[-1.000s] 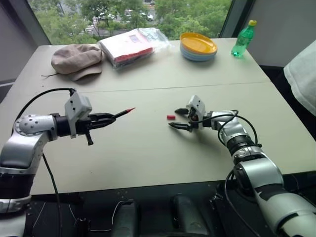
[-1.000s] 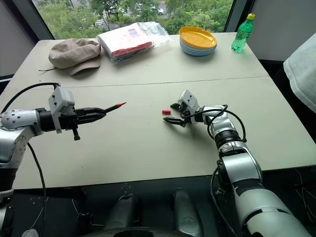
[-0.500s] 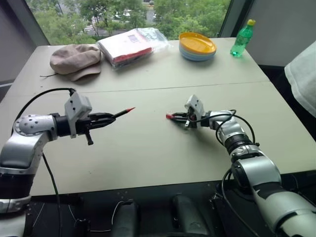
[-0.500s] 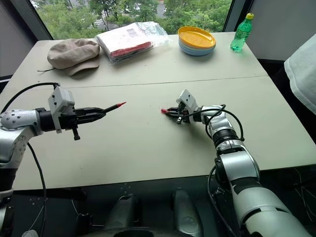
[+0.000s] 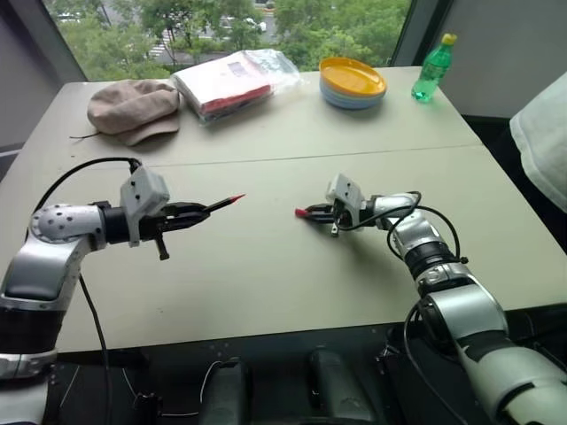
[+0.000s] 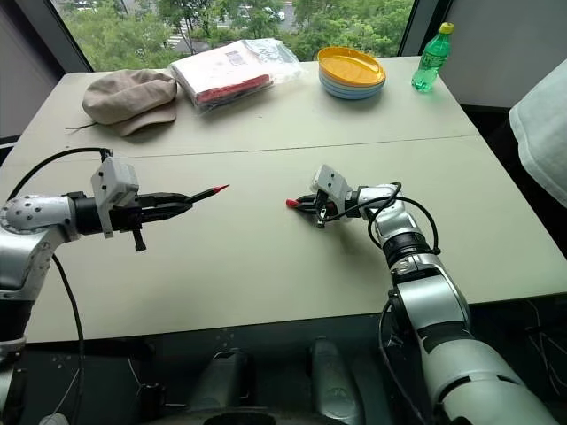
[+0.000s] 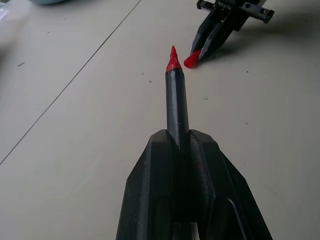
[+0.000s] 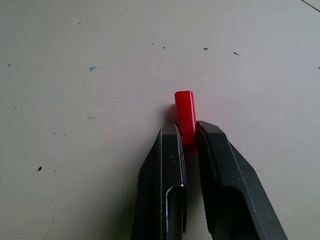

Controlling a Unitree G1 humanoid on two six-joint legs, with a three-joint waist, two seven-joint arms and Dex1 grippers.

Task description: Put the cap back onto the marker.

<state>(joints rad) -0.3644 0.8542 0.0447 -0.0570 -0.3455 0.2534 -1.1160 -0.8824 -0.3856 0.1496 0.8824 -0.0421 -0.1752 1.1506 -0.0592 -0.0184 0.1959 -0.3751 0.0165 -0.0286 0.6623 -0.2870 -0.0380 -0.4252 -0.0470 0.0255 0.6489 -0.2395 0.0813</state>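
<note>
My left gripper (image 5: pixel 199 211) is shut on the black barrel of the marker (image 5: pixel 220 205), whose red tip (image 7: pixel 173 58) points toward the middle of the table. Across from it, my right gripper (image 5: pixel 312 213) is shut on the small red cap (image 5: pixel 301 212), pinched at one end so most of it sticks out past the fingertips (image 8: pixel 172 137). The cap (image 8: pixel 185 116) is still down at the tabletop. In the left wrist view the cap (image 7: pixel 192 60) sits a short way beyond the marker's tip, off to one side.
At the back of the beige table (image 5: pixel 266 274) lie a tan cap-style hat (image 5: pixel 133 104), a plastic-wrapped packet (image 5: pixel 230 80), a stack of yellow and blue plates (image 5: pixel 354 81) and a green bottle (image 5: pixel 434 69). A person's white sleeve (image 5: pixel 545 133) shows at the right edge.
My right gripper went from open beside the cap to shut on it. The left gripper with the marker stayed in place.
</note>
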